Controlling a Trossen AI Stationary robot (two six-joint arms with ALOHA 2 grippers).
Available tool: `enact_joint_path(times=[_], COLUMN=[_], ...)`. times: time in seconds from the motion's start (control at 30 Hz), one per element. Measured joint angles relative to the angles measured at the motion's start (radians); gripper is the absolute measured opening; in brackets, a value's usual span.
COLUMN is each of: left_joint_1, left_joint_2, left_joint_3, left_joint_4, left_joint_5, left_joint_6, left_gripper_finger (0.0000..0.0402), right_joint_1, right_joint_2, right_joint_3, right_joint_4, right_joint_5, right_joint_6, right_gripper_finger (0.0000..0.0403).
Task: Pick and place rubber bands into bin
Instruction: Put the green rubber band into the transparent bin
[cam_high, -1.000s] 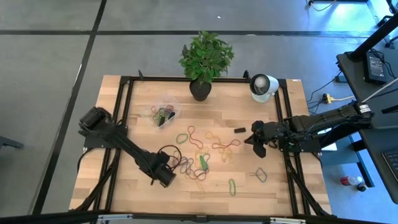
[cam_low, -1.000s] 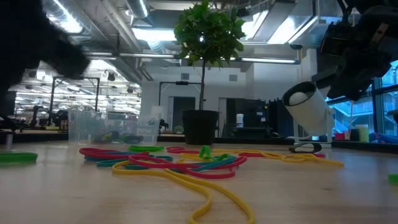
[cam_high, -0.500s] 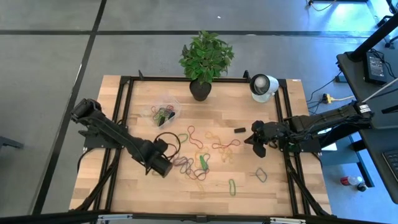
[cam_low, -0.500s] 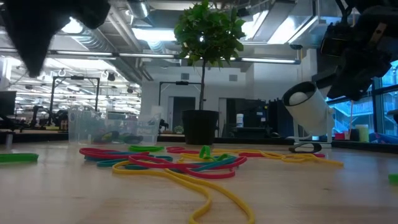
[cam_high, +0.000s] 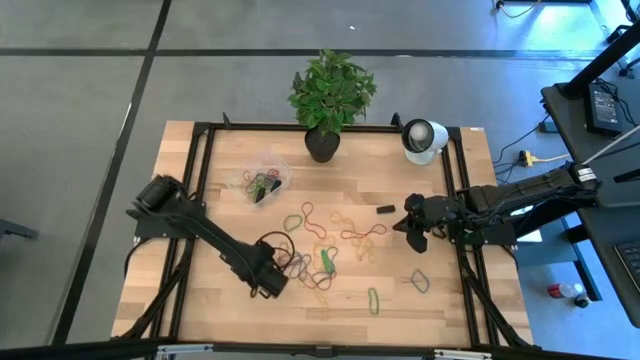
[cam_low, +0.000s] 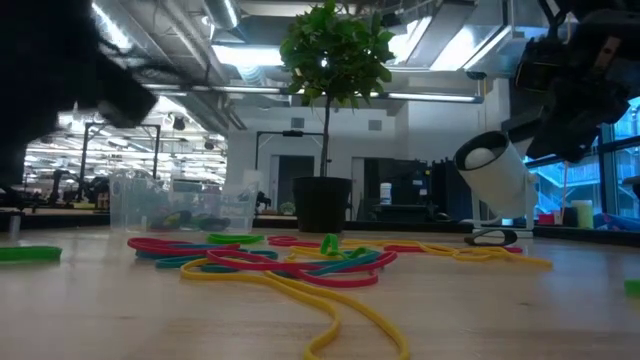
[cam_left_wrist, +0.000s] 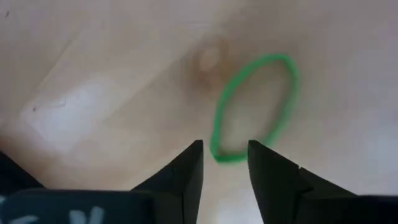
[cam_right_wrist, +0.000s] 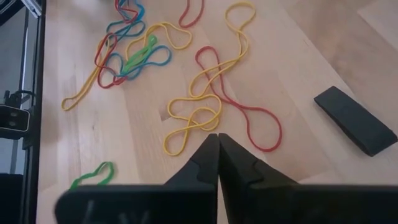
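In the low view, the left arm (cam_low: 60, 90) is seen only as a dark blur, cut off at the 9 and 12 o'clock edges. The contents of the bin (cam_low: 180, 210) are blurred behind its clear wall. In the high view, the left gripper (cam_high: 272, 287) is too small for its fingers to be told. A green rubber band (cam_low: 632, 288) is cut off at 3 o'clock.

Left gripper (cam_high: 272, 284) swings back down to the lower middle of the high view, at the left edge of the bands (cam_high: 325, 250), after pulling up and left half a second ago. Its fingers (cam_left_wrist: 186, 177) have parted, straddling a green band (cam_left_wrist: 255, 109).
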Motion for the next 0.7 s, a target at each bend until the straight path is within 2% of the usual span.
enact_joint_path(times=[0.1, 0.17, 0.3, 0.4, 0.53, 0.7], left_joint_1=[-0.001, 0.0, 0.001, 0.001, 0.003, 0.038], left_joint_2=[0.056, 0.085, 0.115, 0.095, 0.011, -0.121], left_joint_3=[0.0, 0.004, 0.005, 0.019, 0.09, 0.203], left_joint_4=[0.002, 0.001, 0.02, 0.006, -0.118, -0.311], left_joint_5=[0.006, 0.042, 0.098, 0.096, 0.008, -0.21], left_joint_6=[-0.015, -0.01, 0.02, 0.021, 0.012, -0.013], left_gripper_finger=[0.0119, 0.0103, 0.0028, 0.0006, 0.0003, 0.0002], right_joint_1=[0.0, 0.0, 0.0, 0.008, 0.025, 0.04], right_joint_2=[0.0, 0.0, 0.0, 0.0, 0.0, 0.0], right_joint_3=[0.0, 0.0, 0.0, 0.0, 0.0, 0.0], right_joint_4=[0.001, 0.002, 0.002, 0.002, 0.002, 0.002], right_joint_5=[0.0, -0.001, -0.001, -0.001, -0.003, -0.001], right_joint_6=[0.005, 0.006, 0.031, 0.05, 0.058, 0.085], right_gripper_finger=[0.0006, 0.0007, 0.0014, 0.0014, 0.0008, 0.0006])
